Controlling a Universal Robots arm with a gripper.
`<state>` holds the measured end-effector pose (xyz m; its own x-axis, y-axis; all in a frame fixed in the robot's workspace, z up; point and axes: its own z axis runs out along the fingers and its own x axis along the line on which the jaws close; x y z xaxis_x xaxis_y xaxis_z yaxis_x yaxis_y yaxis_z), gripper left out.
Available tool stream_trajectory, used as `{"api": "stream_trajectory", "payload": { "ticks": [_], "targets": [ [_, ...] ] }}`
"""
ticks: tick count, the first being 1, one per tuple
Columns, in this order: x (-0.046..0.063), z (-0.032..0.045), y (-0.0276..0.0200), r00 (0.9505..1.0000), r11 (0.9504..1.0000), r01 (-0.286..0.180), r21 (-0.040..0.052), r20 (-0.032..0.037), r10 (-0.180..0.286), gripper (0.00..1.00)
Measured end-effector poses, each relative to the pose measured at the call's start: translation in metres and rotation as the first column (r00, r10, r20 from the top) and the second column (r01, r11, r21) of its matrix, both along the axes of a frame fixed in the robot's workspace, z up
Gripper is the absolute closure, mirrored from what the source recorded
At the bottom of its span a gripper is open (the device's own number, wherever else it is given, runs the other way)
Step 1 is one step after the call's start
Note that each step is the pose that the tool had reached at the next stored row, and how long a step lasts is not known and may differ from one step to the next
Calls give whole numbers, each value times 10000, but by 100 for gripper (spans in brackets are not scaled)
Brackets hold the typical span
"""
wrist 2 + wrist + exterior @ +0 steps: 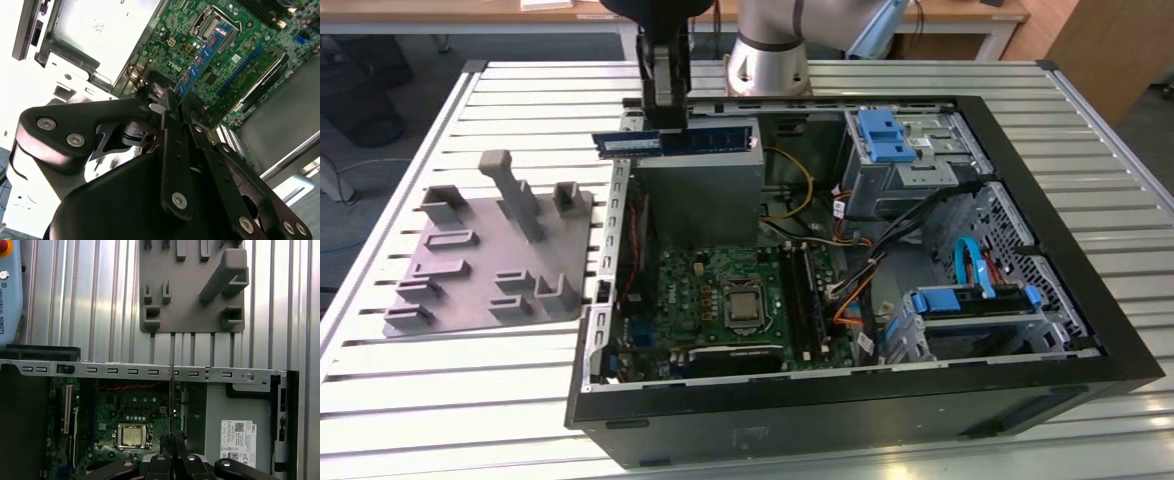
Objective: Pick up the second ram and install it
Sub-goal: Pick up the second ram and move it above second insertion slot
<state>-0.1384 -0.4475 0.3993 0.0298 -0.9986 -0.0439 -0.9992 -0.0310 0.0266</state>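
The second ram (pixel 678 141) is a long blue strip held level above the open computer case (pixel 1067 385), over the grey power supply (pixel 700 195) at the case's far side. My gripper (pixel 670 126) comes down from above and is shut on the strip near its middle. In the second wrist view the ram (pixel 202 57) sticks out past the gripper (pixel 172 100) over the green motherboard (pixel 250 45). In the first wrist view the ram (pixel 171 400) shows edge-on as a thin line above the gripper (pixel 172 445). The black memory slots (pixel 798 290) lie beside the processor socket (pixel 744 305).
A grey holder fixture (pixel 487 260) with upright pegs sits on the slatted table (pixel 520 380), at the exterior view's left of the case. Drive cages with blue latches (pixel 894 140) and cables (pixel 967 260) fill the case's right side. The arm's base (pixel 767 60) stands behind the case.
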Motion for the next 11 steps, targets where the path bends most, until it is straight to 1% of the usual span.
{"api": "stream_trajectory", "payload": {
  "ticks": [11],
  "targets": [
    [195, 0, 0, 10000, 10000, 1, -1, 0, -1, 86]
  ]
}}
